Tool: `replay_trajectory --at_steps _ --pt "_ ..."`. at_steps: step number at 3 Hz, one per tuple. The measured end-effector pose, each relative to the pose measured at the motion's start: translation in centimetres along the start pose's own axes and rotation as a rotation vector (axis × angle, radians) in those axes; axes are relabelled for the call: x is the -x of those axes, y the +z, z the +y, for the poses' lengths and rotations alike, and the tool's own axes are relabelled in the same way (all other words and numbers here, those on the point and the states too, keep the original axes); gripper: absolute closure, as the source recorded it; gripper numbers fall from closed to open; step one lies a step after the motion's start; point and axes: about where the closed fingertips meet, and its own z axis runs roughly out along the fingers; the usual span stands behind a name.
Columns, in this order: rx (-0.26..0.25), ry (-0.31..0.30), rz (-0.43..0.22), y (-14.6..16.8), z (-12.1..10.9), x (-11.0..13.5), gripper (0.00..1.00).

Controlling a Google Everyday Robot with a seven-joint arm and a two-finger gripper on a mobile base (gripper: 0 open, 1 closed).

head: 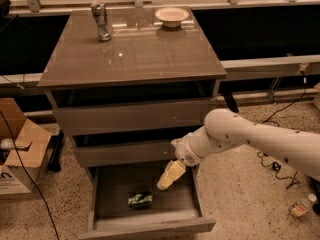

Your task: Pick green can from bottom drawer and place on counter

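Note:
The green can (pixel 140 199) lies on its side on the floor of the open bottom drawer (pixel 150 226), a little left of the middle. My gripper (pixel 168 179) hangs over the drawer's right half, above and to the right of the can, apart from it. The white arm (pixel 250 136) reaches in from the right. The counter (pixel 130 51) is the glossy grey-brown cabinet top, with a silver can (pixel 101 20) and a cream bowl (pixel 171 16) at its far edge.
Two narrower drawers (pixel 132 116) stand above the open one. A cardboard box (pixel 17 151) sits on the floor at the left. Cables (pixel 275 164) and a small bottle (pixel 300 205) lie on the floor at the right.

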Motion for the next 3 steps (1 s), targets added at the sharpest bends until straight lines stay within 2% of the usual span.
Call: replay_trajectory --at_steps 1,2,3 --pt "0.0 0.0 0.0 0.0 0.0 0.0 0.0" --pt "0.0 0.025 0.022 3.3 -1.2 -0.5 0.0" --pt "0.007 0.079 0.008 7.2 -2.8 -1.4 0.0"
